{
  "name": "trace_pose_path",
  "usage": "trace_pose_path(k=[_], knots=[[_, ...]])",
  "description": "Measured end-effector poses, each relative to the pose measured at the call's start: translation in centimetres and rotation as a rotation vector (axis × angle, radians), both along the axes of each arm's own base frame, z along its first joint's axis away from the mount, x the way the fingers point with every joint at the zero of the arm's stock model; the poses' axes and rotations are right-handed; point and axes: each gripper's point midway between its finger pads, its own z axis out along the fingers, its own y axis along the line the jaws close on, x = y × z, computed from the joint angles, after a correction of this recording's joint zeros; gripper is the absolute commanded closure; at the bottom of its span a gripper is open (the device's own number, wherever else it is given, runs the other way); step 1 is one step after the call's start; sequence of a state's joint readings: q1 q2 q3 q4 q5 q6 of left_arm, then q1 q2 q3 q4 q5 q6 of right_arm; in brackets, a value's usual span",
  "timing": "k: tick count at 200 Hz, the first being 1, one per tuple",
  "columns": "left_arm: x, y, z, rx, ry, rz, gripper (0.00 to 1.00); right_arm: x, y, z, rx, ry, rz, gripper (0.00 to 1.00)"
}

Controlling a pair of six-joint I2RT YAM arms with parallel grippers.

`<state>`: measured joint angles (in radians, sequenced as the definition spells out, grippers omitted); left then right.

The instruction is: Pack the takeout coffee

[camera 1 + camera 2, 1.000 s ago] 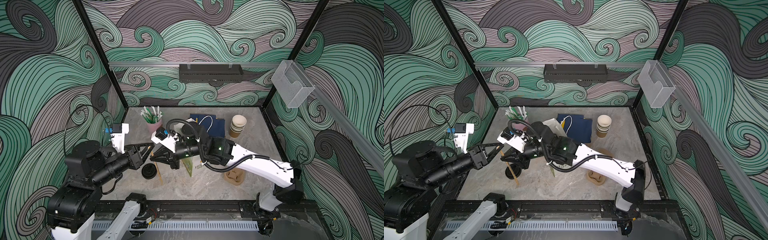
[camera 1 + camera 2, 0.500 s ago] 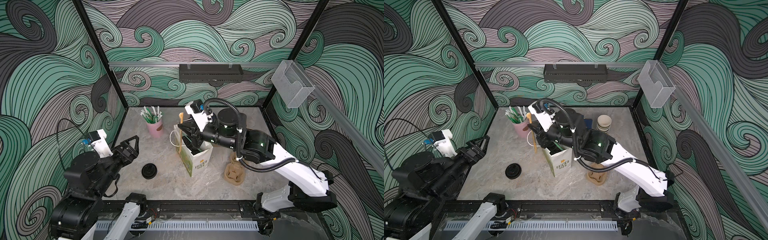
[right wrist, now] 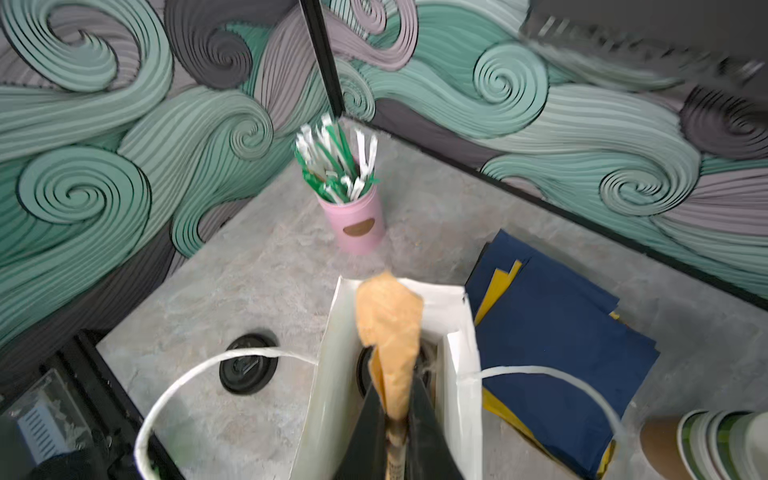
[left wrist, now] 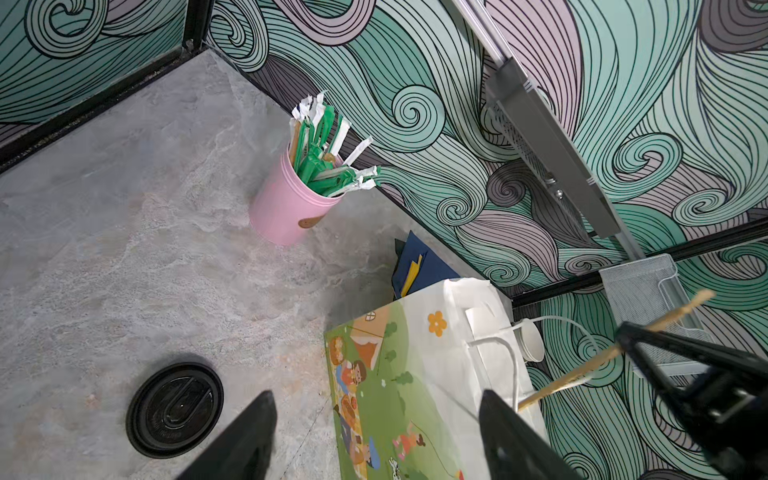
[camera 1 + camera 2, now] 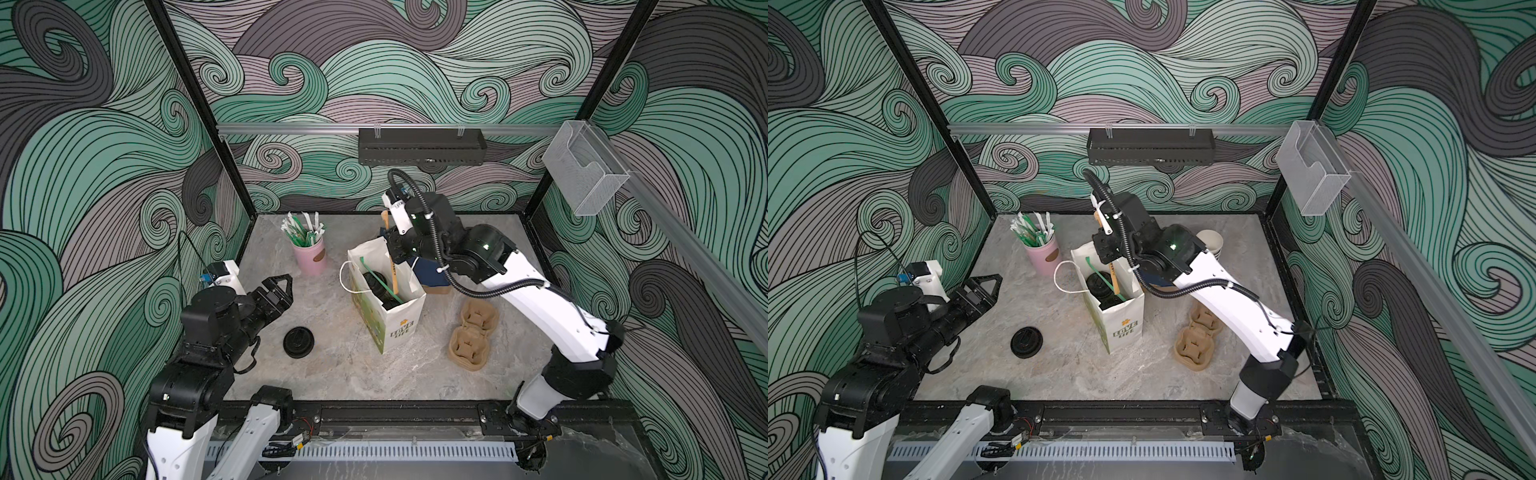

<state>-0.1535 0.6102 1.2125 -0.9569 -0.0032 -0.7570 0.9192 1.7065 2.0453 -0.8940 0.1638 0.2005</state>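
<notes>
Possession of the thin tan wooden stirrer (image 5: pixel 392 274) has passed to the right gripper (image 3: pixel 395 403), clamped on it above the white paper carrier bag (image 5: pixel 401 316) at centre. The left gripper (image 5: pixel 277 284) has retreated to 9 o'clock, jaws wide and empty. Black-lidded paper coffee cups (image 5: pixel 375 283) already stand inside the bag.

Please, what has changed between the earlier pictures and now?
The right gripper, shut on the wooden stirrer, swung from low on the left to above the paper bag; the stirrer's lower end now dips inside. The left gripper opened and drew back left. The loose lid, pink cup and cup carrier stayed put.
</notes>
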Motion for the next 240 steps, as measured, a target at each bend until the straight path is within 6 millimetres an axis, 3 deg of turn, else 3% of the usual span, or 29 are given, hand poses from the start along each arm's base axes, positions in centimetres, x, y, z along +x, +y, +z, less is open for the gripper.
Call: trace_pose_path(k=[26, 43, 54, 71, 97, 123, 143, 169, 198, 220, 240], knots=[[-0.1, -0.1, -0.2, -0.005, 0.000, -0.002, 0.22, -0.7, 1.7, -5.1, -0.078, 0.161, 0.047, 0.87], [-0.1, -0.1, -0.2, -0.007, -0.004, -0.005, 0.21, -1.2, 2.0, -7.3, -0.110, 0.238, 0.056, 0.82], [-0.1, -0.1, -0.2, -0.008, -0.004, -0.006, 0.22, -1.5, 2.1, -8.2, -0.119, 0.272, 0.060, 0.76], [-0.1, -0.3, -0.3, -0.010, -0.001, -0.012, 0.22, -2.0, 2.3, -9.0, -0.120, 0.320, 0.063, 0.58], [0.3, -0.6, 0.0, -0.018, -0.010, -0.029, 0.22, -2.3, 2.6, -8.2, -0.098, 0.336, 0.072, 0.50], [1.6, -1.3, 0.3, -0.029, -0.016, -0.056, 0.22, -2.1, 2.9, -4.8, -0.035, 0.287, 0.080, 0.50], [2.9, -2.2, 0.6, -0.041, -0.024, -0.094, 0.23, -2.3, 1.9, -1.9, 0.012, 0.233, 0.077, 0.49], [4.7, -3.9, 1.3, -0.073, -0.047, -0.172, 0.25, -3.1, -2.7, 2.0, 0.049, 0.135, 0.005, 0.48], [5.6, -5.7, 2.0, -0.106, -0.075, -0.257, 0.26, -4.6, -12.2, 4.2, 0.084, 0.038, -0.206, 0.48], [5.4, -7.1, 1.8, -0.116, -0.073, -0.316, 0.25, -6.0, -19.4, 1.9, 0.097, 0.043, -0.407, 0.49], [4.7, -8.8, 1.7, -0.123, -0.063, -0.381, 0.25, -7.4, -23.7, -2.7, 0.086, 0.123, -0.555, 0.48]])
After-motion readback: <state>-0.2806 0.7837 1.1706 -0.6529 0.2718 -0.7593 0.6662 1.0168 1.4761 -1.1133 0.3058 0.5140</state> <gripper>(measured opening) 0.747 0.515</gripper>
